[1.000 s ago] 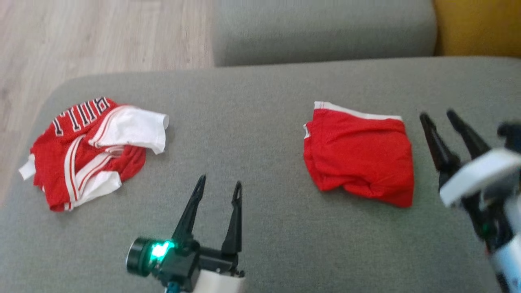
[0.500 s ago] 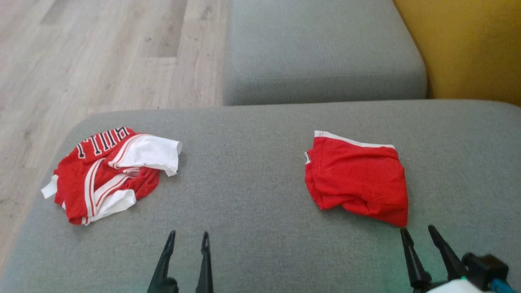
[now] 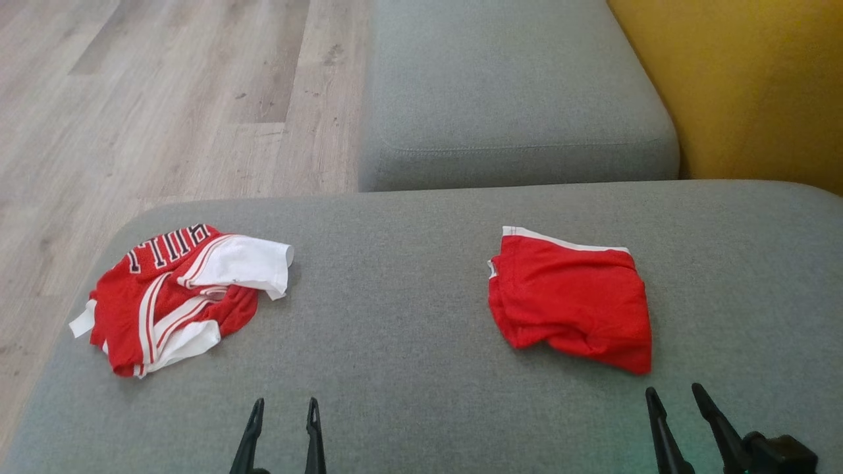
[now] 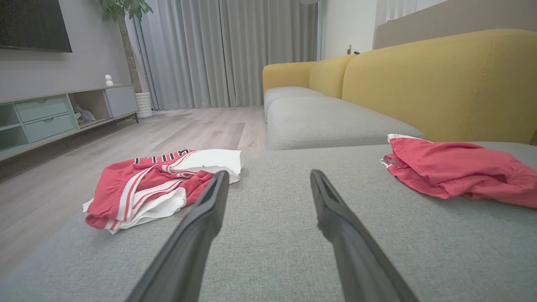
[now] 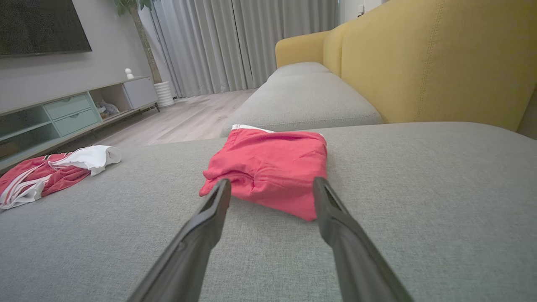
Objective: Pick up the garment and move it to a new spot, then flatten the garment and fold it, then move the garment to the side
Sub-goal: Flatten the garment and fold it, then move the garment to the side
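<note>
On the grey sofa cushion (image 3: 408,368) the folded red garment (image 3: 570,299) lies on my right half, a compact packet with white trim along its far edge. I judge that spot leaves the middle free as a working patch. Well apart, near the cushion's left edge, sits a crumpled red-and-white jersey (image 3: 174,296), probably the next piece. My left gripper (image 3: 284,405) and right gripper (image 3: 674,393) rest low at the near edge, fingers pointing forward, jaws released and empty. The right one lines up just short of the folded garment's near hem.
</note>
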Available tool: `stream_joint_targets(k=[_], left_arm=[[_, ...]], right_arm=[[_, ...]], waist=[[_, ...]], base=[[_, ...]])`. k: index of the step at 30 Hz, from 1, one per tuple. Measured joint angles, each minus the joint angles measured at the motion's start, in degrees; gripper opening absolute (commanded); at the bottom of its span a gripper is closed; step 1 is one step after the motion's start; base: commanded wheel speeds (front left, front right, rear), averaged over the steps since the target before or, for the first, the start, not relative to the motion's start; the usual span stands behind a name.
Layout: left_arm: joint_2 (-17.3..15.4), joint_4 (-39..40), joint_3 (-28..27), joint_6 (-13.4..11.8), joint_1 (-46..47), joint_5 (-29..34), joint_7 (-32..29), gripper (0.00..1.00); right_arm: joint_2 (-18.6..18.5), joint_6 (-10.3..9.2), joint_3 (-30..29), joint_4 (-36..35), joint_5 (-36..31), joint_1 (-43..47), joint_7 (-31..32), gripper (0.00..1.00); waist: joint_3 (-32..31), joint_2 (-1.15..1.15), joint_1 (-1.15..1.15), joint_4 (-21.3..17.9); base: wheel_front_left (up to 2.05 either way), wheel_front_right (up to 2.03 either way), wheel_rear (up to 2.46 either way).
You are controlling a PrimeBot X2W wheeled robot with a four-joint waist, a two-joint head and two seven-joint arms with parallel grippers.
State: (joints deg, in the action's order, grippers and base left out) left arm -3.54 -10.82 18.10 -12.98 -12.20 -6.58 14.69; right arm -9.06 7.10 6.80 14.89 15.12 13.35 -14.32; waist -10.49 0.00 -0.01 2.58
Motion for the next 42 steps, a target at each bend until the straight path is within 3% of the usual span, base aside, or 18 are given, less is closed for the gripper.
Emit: stream_joint_targets(k=[24,31,33,36,42], left_arm=[[0.1,0.5,-0.6,2.4,-1.3,0.0,0.0,1.0],[0.1,1.5,-0.4,2.5,-1.0,0.0,0.0,1.0],[0.1,2.6,0.5,4.0,0.1,-0.8,0.0,1.0],[0.2,3.1,1.1,3.9,2.0,-1.6,0.0,1.0],[0.2,3.5,2.7,3.5,3.8,-2.0,0.0,1.0]], right_arm=[[1.7,0.0,-2.4,0.6,1.1,0.2,0.0,1.0],[1.8,0.0,-6.4,11.7,2.5,-5.2,0.0,1.0],[0.6,0.0,-8.4,15.6,3.3,-13.8,1.8,1.0],[-2.1,0.0,-9.3,20.7,4.5,-24.1,7.3,1.0],[-5.5,0.0,-8.0,28.8,5.3,-30.6,13.3,1.0]], waist=[[0.1,0.0,0.01,1.6],[3.2,0.0,0.01,2.5],[5.4,0.0,0.01,3.0],[8.0,0.0,0.02,3.9],[10.5,0.0,0.02,5.4]], base=[[0.0,0.0,0.0],[0.0,0.0,0.0],[0.0,0.0,0.0],[0.0,0.0,0.0],[0.0,0.0,0.0]])
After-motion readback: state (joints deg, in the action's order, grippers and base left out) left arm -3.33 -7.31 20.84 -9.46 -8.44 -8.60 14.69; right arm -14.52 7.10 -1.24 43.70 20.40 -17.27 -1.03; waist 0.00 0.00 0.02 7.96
